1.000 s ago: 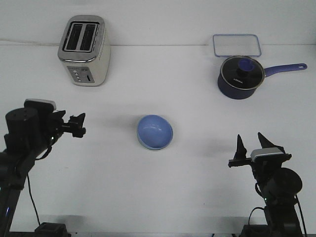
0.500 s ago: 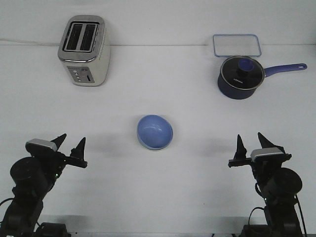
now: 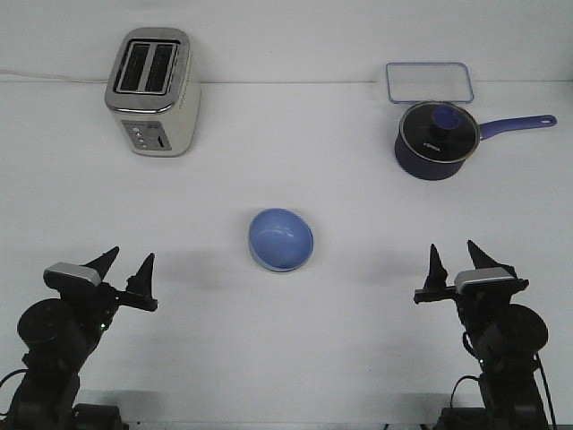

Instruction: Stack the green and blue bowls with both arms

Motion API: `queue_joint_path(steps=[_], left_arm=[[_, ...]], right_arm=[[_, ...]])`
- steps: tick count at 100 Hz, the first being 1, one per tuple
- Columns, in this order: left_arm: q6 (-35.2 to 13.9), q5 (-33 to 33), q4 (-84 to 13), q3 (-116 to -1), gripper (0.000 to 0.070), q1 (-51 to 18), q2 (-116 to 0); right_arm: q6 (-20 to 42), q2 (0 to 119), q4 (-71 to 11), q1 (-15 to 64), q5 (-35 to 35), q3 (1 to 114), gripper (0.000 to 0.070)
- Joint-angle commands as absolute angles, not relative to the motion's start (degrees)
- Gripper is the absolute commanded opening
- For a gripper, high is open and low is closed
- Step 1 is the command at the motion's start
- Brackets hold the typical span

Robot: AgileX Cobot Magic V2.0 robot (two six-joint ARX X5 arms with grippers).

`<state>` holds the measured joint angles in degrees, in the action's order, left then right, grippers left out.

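The blue bowl (image 3: 282, 237) sits at the middle of the table, nested in the green bowl (image 3: 257, 261). Only a thin pale rim of the green one shows under the blue bowl's lower left edge. My left gripper (image 3: 131, 262) is well above the table at the front left, open and holding nothing, well apart from the bowls. At the front right my right gripper (image 3: 453, 251) is also open and holds nothing, about as far from the stack on the other side.
A silver toaster (image 3: 152, 90) stands at the back left. At the back right are a dark blue saucepan (image 3: 434, 139) with a glass lid, its handle pointing right, and a clear rectangular container (image 3: 429, 82) behind it.
My left arm has pulled back and down from a raised spot left of the bowls to the front left corner. The right arm and the bowls have not moved.
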<state>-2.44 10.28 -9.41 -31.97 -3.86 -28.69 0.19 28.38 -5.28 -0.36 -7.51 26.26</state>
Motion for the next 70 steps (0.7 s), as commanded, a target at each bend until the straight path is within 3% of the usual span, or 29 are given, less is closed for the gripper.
queue_joint_path(steps=[1, 7, 15, 23, 24, 31, 70], left_arm=[[-2.6, 10.1, -8.6, -32.7, 0.0461, -3.8, -28.7], [-2.6, 10.1, -8.7, -32.7, 0.0457, -3.8, -28.7], [-2.6, 10.1, -8.9, -32.7, 0.0405, -3.8, -28.7], [-2.6, 10.1, -8.9, -32.7, 0.0242, -3.8, -28.7], [-2.6, 10.1, -8.9, -32.7, 0.019, -3.8, -28.7], [-2.6, 10.1, -8.9, -32.7, 0.0003, -3.8, -28.7], [-2.6, 10.1, -8.9, -32.7, 0.001, -3.8, -28.7]], right_arm=[[0.1, 28.5, -4.7, -0.3, -7.5, 26.4, 0.0448], [0.1, 28.5, -4.7, -0.3, -7.5, 26.4, 0.0424], [0.1, 28.5, -4.7, -0.3, -7.5, 26.4, 0.0314], [0.1, 28.5, -4.7, -0.3, -7.5, 26.4, 0.0178], [0.1, 28.5, -4.7, -0.3, -7.5, 26.4, 0.0137], [0.1, 28.5, -4.7, -0.3, -7.5, 26.4, 0.0008], [0.1, 28.5, -4.7, -0.3, -7.5, 26.4, 0.0]])
